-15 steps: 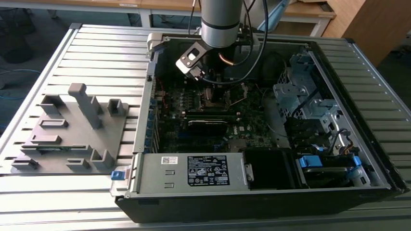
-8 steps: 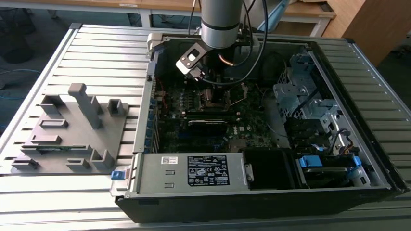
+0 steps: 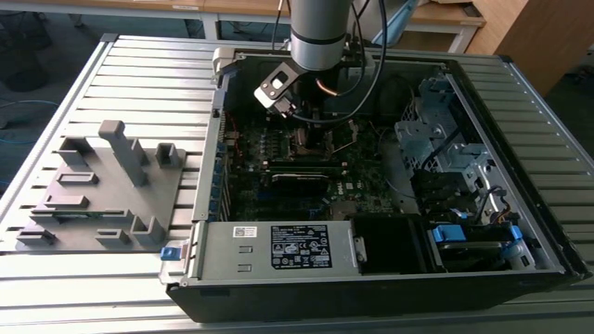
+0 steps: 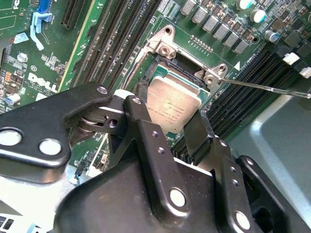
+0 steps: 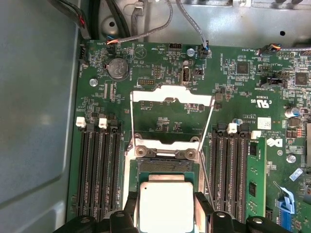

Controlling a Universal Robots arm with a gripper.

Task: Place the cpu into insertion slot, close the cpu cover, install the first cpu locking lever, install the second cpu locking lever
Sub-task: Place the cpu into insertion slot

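Observation:
My gripper [image 4: 171, 110] is shut on the cpu [image 4: 170, 104], a silver-grey square chip held by its two opposite edges between the black fingers [image 4: 142, 121]. In both wrist views the chip hangs just over the insertion slot [image 5: 165, 167], a black socket with a metal rim on the green motherboard, and covers part of it. I cannot tell whether the chip touches the socket. The cpu cover [image 5: 172, 97], a silver frame plate, lies flipped open beyond the socket. Two thin wire levers [image 5: 209, 127] stand raised on either side. In the exterior view the gripper [image 3: 311, 122] reaches down into the open computer case.
Long black memory slots [image 5: 99, 170] run along both sides of the socket. Cables [image 5: 146, 24] hang along the case wall. In the exterior view, a grey fixture plate [image 3: 102, 184] sits at the left, a power supply [image 3: 278, 247] is in front, and a drive cage [image 3: 446, 139] stands at the right.

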